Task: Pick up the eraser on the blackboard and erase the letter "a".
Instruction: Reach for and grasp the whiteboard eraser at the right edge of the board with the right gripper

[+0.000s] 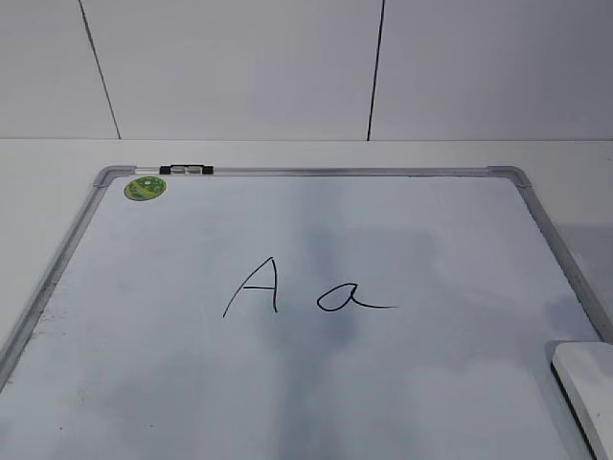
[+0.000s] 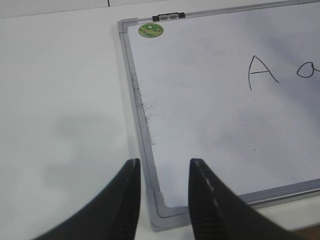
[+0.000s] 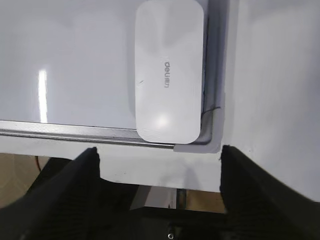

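The blackboard (image 1: 306, 383) is a white dry-erase board with a grey frame and a green sticker (image 1: 145, 188), lying flat on the table. A capital "A" (image 1: 254, 285) and the small cursive letter "a" (image 1: 352, 297) are written at its middle. The white eraser (image 1: 586, 381) lies at the board's near right corner; it also shows in the right wrist view (image 3: 169, 70). My right gripper (image 3: 159, 152) is open and empty, hovering just short of the eraser. My left gripper (image 2: 161, 167) is open and empty above the board's near left corner (image 2: 162, 212). Neither gripper shows in the exterior view.
A small black-and-silver clip (image 1: 186, 170) sits on the board's far frame; it also shows in the left wrist view (image 2: 168, 16). White table (image 1: 48, 182) surrounds the board. The table's front edge (image 3: 150, 180) lies under my right gripper. A white panelled wall (image 1: 239, 67) stands behind.
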`<act>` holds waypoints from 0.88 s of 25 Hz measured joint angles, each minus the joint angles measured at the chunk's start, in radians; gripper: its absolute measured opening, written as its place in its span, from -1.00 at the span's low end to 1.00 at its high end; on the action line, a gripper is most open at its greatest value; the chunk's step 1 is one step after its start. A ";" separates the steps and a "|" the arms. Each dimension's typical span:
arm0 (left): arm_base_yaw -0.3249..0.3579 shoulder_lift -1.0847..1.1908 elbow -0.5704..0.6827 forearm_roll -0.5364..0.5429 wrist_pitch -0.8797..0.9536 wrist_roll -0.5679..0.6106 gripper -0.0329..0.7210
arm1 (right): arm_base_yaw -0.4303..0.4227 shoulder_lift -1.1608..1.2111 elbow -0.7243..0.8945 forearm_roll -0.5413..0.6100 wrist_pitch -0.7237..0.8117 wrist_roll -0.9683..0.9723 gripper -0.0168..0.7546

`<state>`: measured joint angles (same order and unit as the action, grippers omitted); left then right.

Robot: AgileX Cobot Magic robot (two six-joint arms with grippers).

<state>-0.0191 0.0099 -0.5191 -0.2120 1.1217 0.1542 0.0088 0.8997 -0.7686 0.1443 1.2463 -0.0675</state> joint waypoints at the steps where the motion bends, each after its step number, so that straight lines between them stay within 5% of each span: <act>1: 0.000 0.000 0.000 0.000 0.000 0.000 -0.26 | 0.000 0.020 0.000 0.004 0.000 0.000 0.58; 22: 0.000 0.000 0.000 0.000 0.000 0.000 -0.26 | 0.037 0.201 -0.001 0.010 -0.046 0.005 0.58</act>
<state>-0.0191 0.0099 -0.5191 -0.2120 1.1217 0.1542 0.0461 1.1011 -0.7693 0.1546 1.1998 -0.0627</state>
